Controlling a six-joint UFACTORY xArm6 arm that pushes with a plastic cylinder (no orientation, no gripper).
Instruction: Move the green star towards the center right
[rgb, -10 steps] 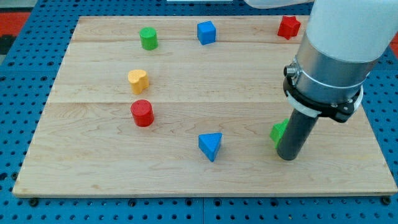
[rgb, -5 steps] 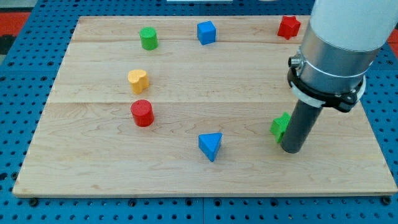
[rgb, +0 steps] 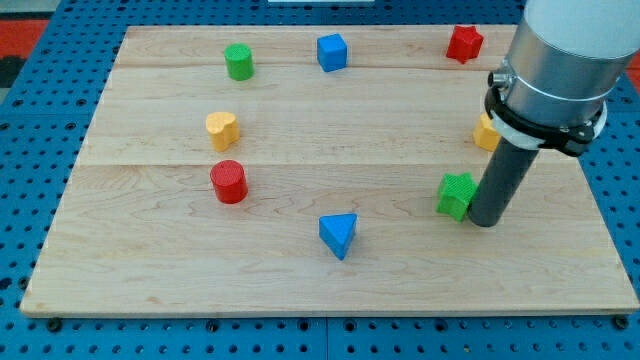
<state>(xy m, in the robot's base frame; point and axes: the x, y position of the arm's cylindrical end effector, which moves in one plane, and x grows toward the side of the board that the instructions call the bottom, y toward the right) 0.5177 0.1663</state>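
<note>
A wooden board (rgb: 300, 270) holds scattered coloured blocks. At the view's lower right, the rod's tip (rgb: 484, 222) touches the green star's (rgb: 456, 194) right side.

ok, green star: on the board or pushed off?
On the board: green star sits flat on the wood, inside the right edge, my tip at its right.

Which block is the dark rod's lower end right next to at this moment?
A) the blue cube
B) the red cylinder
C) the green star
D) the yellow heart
C: my tip stands on the board just at the view's right of the green star, apparently touching it, while the red cylinder, blue cube and yellow heart all lie far off toward the view's left.
</note>
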